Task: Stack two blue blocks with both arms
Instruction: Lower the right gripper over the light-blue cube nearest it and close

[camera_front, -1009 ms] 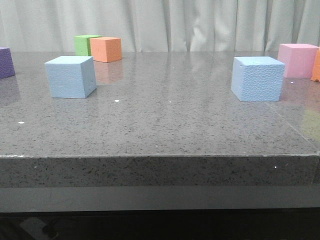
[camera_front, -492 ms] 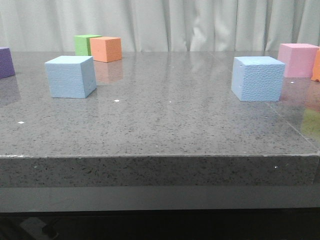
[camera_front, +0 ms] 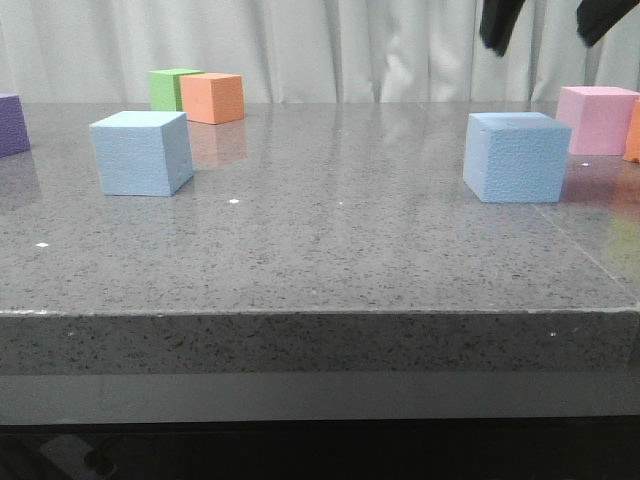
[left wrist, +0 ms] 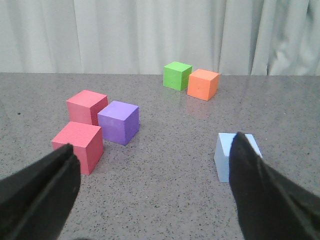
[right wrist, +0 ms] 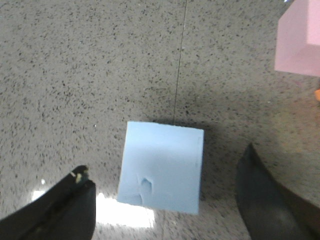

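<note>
Two light blue blocks rest apart on the grey stone table. One blue block (camera_front: 140,153) stands at the left, the other blue block (camera_front: 516,157) at the right. My right gripper (camera_front: 550,20) hangs open high above the right one, its black fingers spread wider than the cube. From the right wrist that block (right wrist: 162,167) lies below and between the fingers of the right gripper (right wrist: 164,160), untouched. My left gripper (left wrist: 152,150) is open over bare table; the left blue block (left wrist: 226,159) sits beyond it, partly hidden by one finger (left wrist: 265,195). The left gripper does not show in the front view.
A green cube (camera_front: 170,88) and an orange cube (camera_front: 213,97) stand at the back left, a purple cube (camera_front: 10,125) at the left edge, a pink cube (camera_front: 595,120) at the back right. Two red cubes (left wrist: 78,145) sit by the purple cube (left wrist: 119,121).
The right gripper's black fingers have come into the top right of the front view, above the right blue block. Neither block has moved.
</note>
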Action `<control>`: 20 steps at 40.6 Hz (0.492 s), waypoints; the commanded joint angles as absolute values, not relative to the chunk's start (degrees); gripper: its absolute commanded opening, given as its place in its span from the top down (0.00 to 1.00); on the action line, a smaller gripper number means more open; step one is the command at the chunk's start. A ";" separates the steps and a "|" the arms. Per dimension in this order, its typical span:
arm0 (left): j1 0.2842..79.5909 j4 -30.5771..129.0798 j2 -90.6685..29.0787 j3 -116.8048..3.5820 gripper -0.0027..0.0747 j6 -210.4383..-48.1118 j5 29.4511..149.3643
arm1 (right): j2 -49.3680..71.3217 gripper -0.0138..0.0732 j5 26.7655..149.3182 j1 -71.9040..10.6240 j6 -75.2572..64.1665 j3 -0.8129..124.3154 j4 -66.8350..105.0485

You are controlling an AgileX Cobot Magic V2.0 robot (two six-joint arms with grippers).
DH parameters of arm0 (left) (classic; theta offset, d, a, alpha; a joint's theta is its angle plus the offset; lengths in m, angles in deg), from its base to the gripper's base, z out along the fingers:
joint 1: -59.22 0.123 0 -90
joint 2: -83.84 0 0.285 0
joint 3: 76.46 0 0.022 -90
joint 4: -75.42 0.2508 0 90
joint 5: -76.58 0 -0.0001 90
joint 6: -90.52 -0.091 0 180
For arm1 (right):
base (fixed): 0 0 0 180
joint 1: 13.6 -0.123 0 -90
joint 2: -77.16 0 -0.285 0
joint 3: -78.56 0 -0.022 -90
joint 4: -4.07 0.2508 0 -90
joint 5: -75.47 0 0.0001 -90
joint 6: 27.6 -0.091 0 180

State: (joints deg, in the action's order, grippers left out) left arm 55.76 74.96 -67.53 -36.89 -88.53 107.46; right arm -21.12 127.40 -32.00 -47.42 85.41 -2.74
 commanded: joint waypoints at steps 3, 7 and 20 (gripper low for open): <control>55.61 74.60 -66.52 -38.75 0.19 -88.19 102.60 | -21.41 0.17 122.43 -31.72 -49.79 87.43 -3.89; 55.61 74.60 -66.52 -38.75 0.19 -88.19 102.60 | -22.88 0.17 121.73 -31.72 -49.92 87.43 -3.89; 55.61 74.60 -66.52 -38.75 0.19 -88.19 102.60 | -27.96 0.17 122.47 -31.68 -51.69 87.43 -3.95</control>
State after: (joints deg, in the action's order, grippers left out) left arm 55.76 74.96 -67.53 -36.89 -88.53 107.46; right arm -29.55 124.57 -32.00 -51.07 85.41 -2.85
